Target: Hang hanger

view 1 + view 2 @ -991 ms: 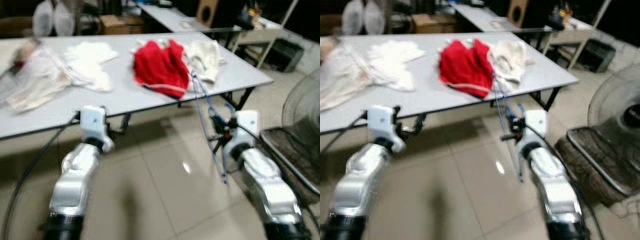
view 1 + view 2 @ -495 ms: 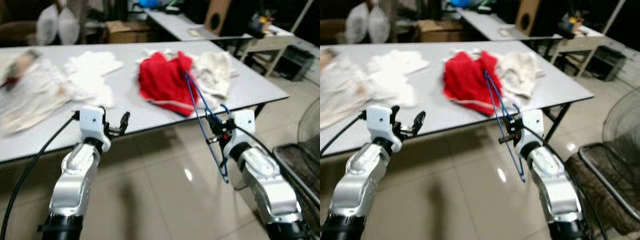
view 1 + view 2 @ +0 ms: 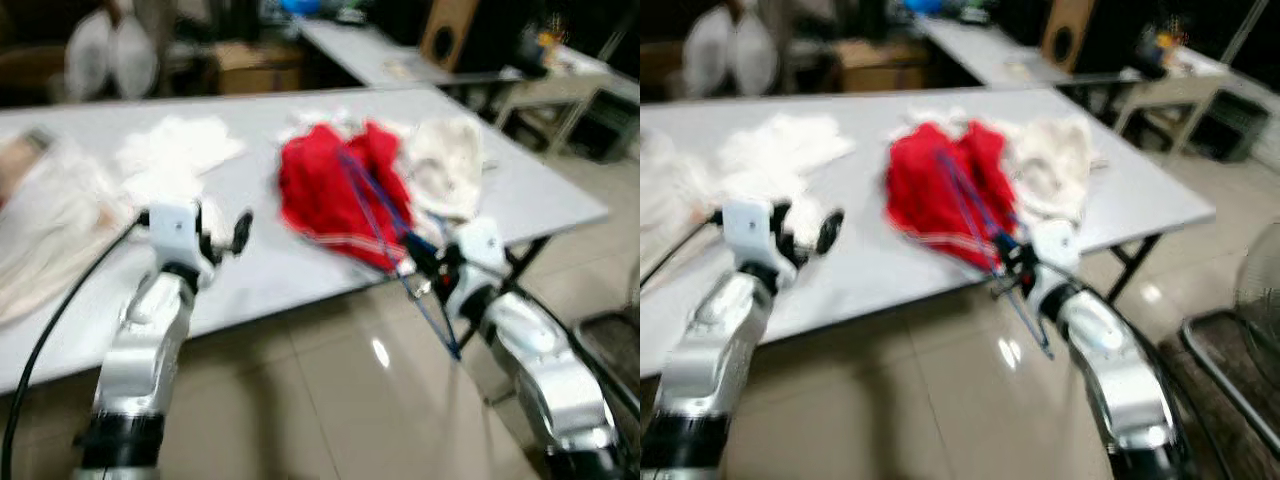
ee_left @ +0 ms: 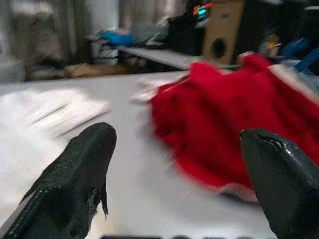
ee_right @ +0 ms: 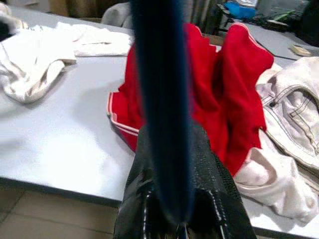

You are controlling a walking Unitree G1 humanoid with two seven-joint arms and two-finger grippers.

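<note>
My right tool (image 3: 425, 272) is pinching the blue hanger (image 3: 975, 215), its two black fingers (image 5: 149, 199) pressed onto the bar, which runs straight up the middle of the right wrist view. In the head views the hanger slants up from the tool across the red garment (image 3: 335, 195) and down past the edge of the table (image 3: 560, 195) toward the tiled floor. My left tool (image 3: 228, 232) is spread and holds nothing; in its wrist view the two pads (image 4: 82, 164) stand well apart with the red garment between and beyond them. What has changed over the last second is mostly my own position: the table has come nearer and fills more of the head views, and both tools, which hung over the floor in front of the table edge, now reach over or close to the tabletop. The hanger has come along in the same grip and now lies farther across the red garment, where before it reached onto its edge. The clothes themselves, the white pieces (image 3: 175, 150) to the left and the cream one (image 3: 445, 165) to the right of the red, lie as they did. I judge I am closing on the red garment to put it on the hanger, with the free left tool lined up to lift the cloth. The views are blurred, so I cannot tell whether the hanger touches the cloth yet.
</note>
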